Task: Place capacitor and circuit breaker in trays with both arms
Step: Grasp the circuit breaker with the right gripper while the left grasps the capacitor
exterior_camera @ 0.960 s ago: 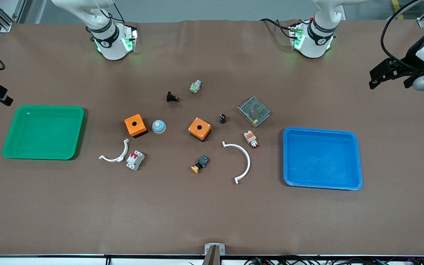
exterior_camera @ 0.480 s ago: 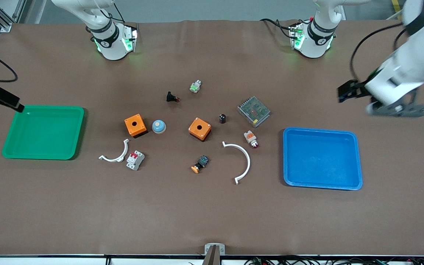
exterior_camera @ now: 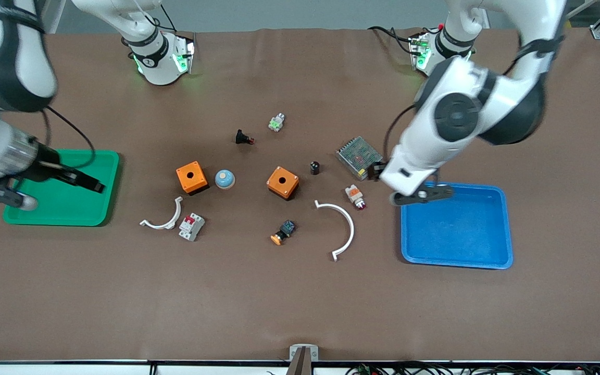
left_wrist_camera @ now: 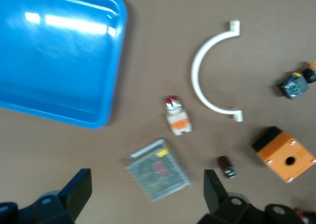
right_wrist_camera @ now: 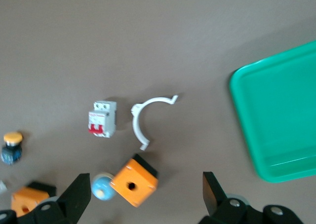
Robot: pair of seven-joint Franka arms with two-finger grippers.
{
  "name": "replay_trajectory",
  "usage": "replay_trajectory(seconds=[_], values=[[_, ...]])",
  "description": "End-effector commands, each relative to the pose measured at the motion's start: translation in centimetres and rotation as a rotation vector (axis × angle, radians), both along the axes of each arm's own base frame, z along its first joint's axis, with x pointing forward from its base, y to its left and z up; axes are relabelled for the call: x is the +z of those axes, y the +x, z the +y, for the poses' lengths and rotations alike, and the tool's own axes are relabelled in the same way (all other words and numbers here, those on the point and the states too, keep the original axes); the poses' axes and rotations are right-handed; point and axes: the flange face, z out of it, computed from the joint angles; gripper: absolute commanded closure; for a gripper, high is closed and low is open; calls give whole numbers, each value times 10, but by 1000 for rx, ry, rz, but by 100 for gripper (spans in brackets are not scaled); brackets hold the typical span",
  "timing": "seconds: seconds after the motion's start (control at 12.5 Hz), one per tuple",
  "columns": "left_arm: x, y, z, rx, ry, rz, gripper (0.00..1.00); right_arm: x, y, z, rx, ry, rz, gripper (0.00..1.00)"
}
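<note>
green tray (exterior_camera: 63, 208), blue tray (exterior_camera: 456, 245), white-grey circuit breaker (exterior_camera: 191, 227), black capacitor (exterior_camera: 314, 167)

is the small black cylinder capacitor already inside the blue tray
No, the small black cylinder capacitor stands on the brown table between the orange box and the metal mesh module, outside the blue tray.

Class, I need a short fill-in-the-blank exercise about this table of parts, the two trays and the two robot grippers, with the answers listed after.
1. The small black cylindrical capacitor stands between the orange box and the ____ metal mesh power supply.
2. The white-grey circuit breaker lies beside a small white curved ____.
3. The right gripper is over the ____ tray.
4. The left gripper, fingers open, holds ____.

Missing words: grey; clip; green; nothing
</note>
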Motion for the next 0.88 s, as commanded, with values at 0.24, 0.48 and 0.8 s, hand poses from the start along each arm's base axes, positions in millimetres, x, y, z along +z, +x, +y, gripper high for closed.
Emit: replay_trajectory(seconds=[0.24, 0.48, 0.8], values=[[-114, -53, -104, 310, 21, -58, 0, -135, 35, 97, -146, -34, -2, 0], [-163, -83, -133, 429, 17, -52, 3, -198, 36, 121, -149, -57, -12, 0], [-205, -100, -146, 535, 48, -20, 14, -233, 32, 136, -155, -71, 1, 38]])
